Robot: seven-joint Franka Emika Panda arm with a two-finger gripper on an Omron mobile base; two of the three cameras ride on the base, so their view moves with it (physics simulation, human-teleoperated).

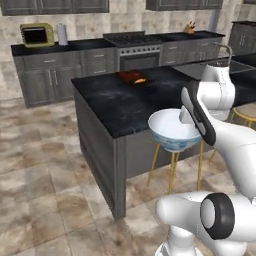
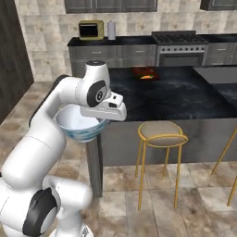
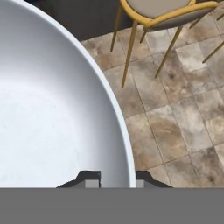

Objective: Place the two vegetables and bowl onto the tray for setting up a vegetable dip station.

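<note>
Aloft, bowl (image 3: 52, 109) rim in end effector (image 3: 117, 177)

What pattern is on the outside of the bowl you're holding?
Faint bluish markings on the white bowl, clearest in the left base view.

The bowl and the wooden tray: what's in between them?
In the left base view, just bare dark countertop lies between the held bowl and the tray.

The bowl (image 3: 52, 113) looks like smooth, glazed white ceramic, faintly bluish outside. The counter (image 1: 120, 107) is dark, polished, mottled stone. The stool (image 2: 162, 134) has thin brass-coloured metal legs and a matt, possibly cloth seat. The floor tiles (image 3: 175, 113) look rough.
</note>
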